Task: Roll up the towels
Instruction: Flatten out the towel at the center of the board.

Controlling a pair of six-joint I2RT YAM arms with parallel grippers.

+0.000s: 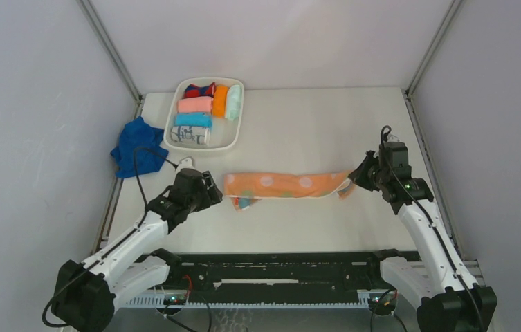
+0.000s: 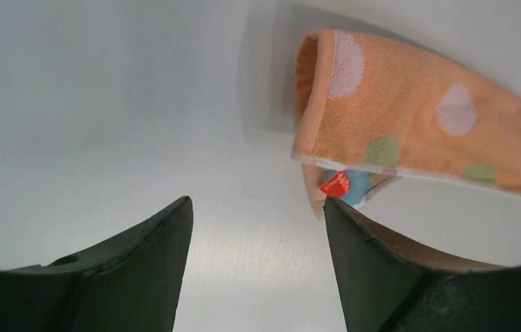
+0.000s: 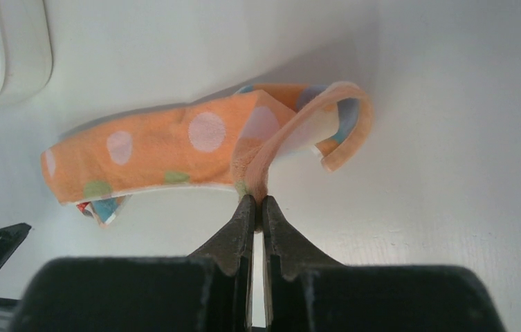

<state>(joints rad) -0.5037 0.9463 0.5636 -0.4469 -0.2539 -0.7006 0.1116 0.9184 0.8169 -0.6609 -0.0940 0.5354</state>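
right fingers (image 3: 249,218) pinched the towel (image 1: 285,185) at its right end, likely to start rolling; left fingers (image 1: 210,192) hung spread near the other.

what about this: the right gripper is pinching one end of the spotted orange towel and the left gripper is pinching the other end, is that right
Not quite. The left gripper is open beside the other end of the spotted orange towel, gripping nothing; the left wrist view shows it. The right gripper does pinch one end.
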